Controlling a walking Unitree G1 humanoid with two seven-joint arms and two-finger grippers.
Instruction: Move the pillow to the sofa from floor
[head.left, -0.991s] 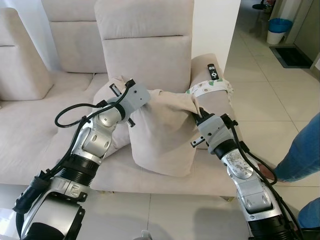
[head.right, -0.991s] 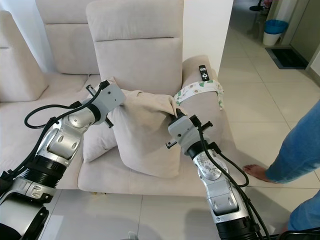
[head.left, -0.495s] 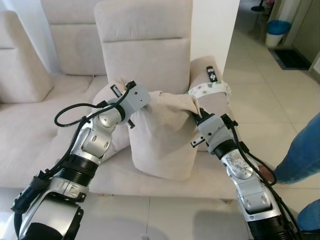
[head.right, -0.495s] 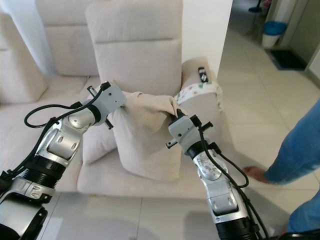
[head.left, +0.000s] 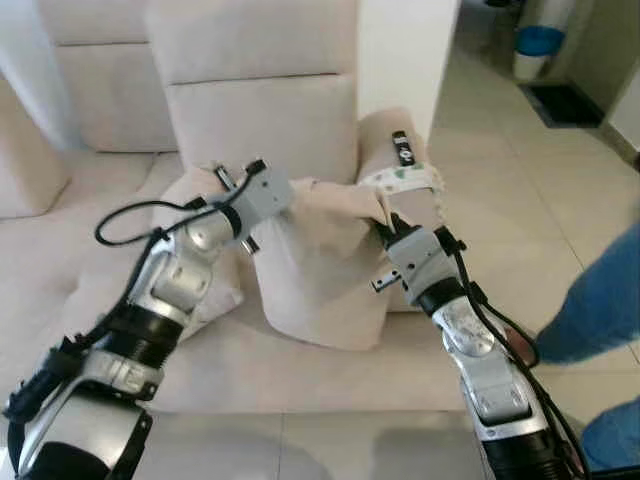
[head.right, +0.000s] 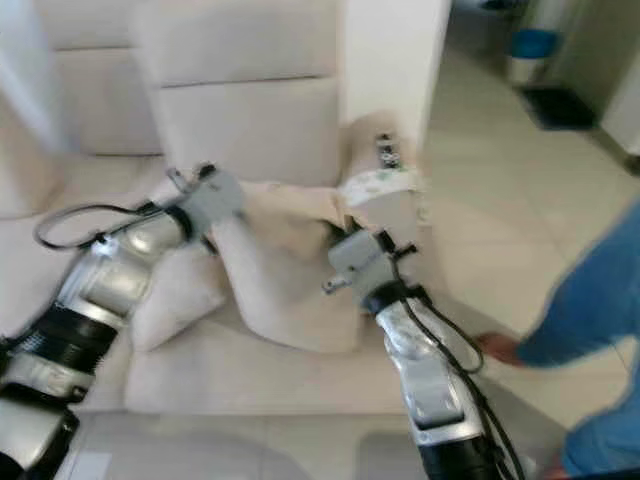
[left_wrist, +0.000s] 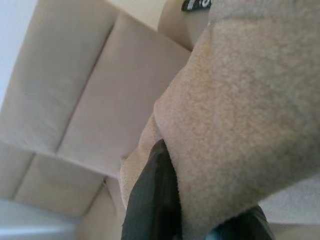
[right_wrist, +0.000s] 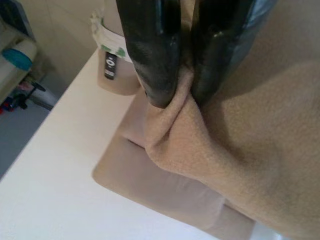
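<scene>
I am seeing the beige pillow (head.left: 320, 270) hanging from my grippers over the sofa (head.left: 230, 130) seat, in front of a second cushion (head.left: 200, 260) and just beside the armrest (head.left: 410, 200) with the black remote (head.left: 401, 149) on top. My left gripper (head.left: 285, 195) is clamping 1 upper corner and my right gripper (right_wrist: 181, 95) is pinching the other, so both are grasping the pillow.

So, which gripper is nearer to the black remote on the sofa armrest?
Right. The right gripper pinches the pillow corner just below the remote; the left gripper holds the pillow's opposite, farther corner.
</scene>
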